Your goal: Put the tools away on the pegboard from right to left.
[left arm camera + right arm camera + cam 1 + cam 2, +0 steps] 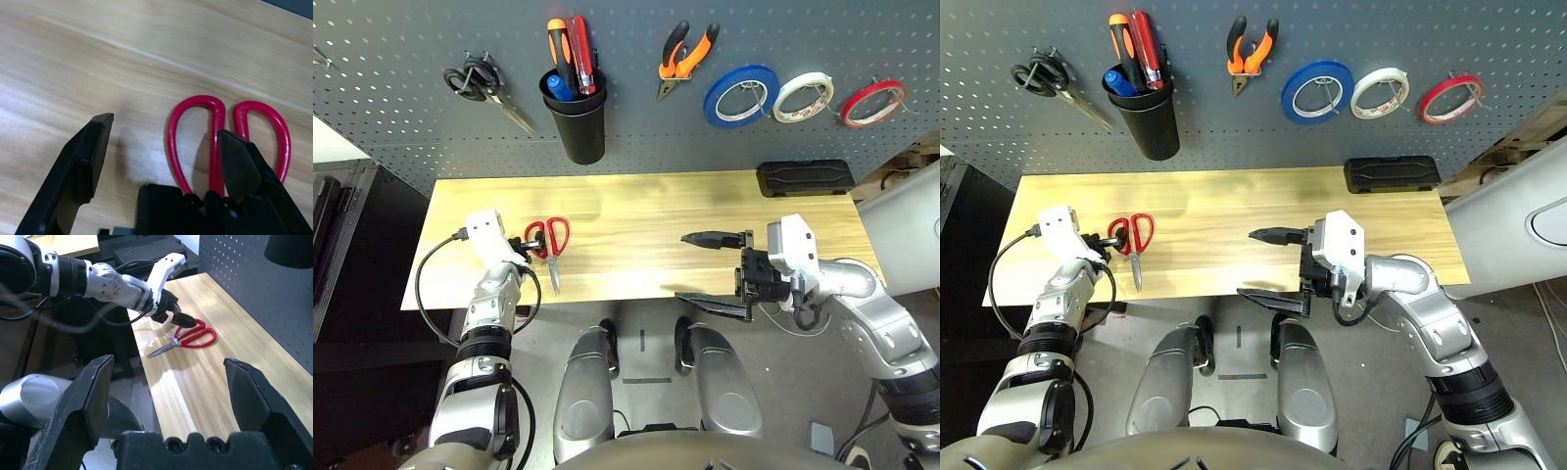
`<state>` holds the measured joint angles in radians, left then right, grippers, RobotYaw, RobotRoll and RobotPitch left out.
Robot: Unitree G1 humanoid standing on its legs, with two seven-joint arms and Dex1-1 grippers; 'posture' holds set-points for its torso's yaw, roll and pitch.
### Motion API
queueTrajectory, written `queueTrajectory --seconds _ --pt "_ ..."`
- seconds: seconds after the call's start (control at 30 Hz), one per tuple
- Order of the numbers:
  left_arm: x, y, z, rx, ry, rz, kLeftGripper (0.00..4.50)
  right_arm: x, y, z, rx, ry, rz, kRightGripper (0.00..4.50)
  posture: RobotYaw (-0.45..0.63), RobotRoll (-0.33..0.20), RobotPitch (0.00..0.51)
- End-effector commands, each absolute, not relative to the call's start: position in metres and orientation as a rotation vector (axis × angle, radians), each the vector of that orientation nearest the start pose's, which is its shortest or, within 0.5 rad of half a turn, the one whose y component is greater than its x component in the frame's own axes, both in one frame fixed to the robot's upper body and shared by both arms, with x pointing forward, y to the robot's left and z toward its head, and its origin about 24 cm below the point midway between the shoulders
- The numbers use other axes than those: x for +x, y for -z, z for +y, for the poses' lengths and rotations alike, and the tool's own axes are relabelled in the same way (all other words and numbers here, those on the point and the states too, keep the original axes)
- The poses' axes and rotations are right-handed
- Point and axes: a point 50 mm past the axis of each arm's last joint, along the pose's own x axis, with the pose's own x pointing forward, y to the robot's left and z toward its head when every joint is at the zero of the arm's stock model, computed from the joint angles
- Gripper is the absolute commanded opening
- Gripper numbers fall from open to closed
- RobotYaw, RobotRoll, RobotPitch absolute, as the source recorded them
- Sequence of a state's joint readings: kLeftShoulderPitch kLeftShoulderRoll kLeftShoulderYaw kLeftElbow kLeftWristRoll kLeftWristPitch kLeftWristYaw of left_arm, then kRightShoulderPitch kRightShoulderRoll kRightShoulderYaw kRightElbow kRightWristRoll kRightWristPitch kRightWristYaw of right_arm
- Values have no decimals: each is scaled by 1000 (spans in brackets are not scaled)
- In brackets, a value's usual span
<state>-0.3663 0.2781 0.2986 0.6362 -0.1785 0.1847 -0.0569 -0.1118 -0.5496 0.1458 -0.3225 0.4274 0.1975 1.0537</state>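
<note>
Red-handled scissors lie on the wooden table near its left front, handles toward the pegboard. My left gripper is open right at the handles. In the left wrist view one red loop lies between its fingers and the other finger is over the handles. My right gripper is open and holds nothing, over the table's front edge right of centre. On the pegboard hang the red tape ring and orange-handled pliers, and a red-handled screwdriver stands in a black cup.
Black-handled scissors hang at the pegboard's left. Blue tape and white tape hang between the pliers and the red ring. A black case lies at the table's back right. A cable loops off the left wrist.
</note>
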Motion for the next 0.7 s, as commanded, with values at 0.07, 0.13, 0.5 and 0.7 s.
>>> queueTrajectory --seconds 0.07,0.13,0.5,0.7 --pt "292 6 268 -130 -296 422 4462 224 -120 -141 -199 -1352 -40 4500 -203 0 299" --pt "290 8 268 -119 -291 435 4462 224 -120 -141 -199 -1352 -41 4500 -203 0 298" --pt "287 20 268 -104 -299 509 4462 225 -121 -141 -209 -1348 -39 4500 -209 0 298" --pt "289 19 269 -98 -300 503 3134 226 -122 -142 -216 -1344 -37 4500 -209 0 296"
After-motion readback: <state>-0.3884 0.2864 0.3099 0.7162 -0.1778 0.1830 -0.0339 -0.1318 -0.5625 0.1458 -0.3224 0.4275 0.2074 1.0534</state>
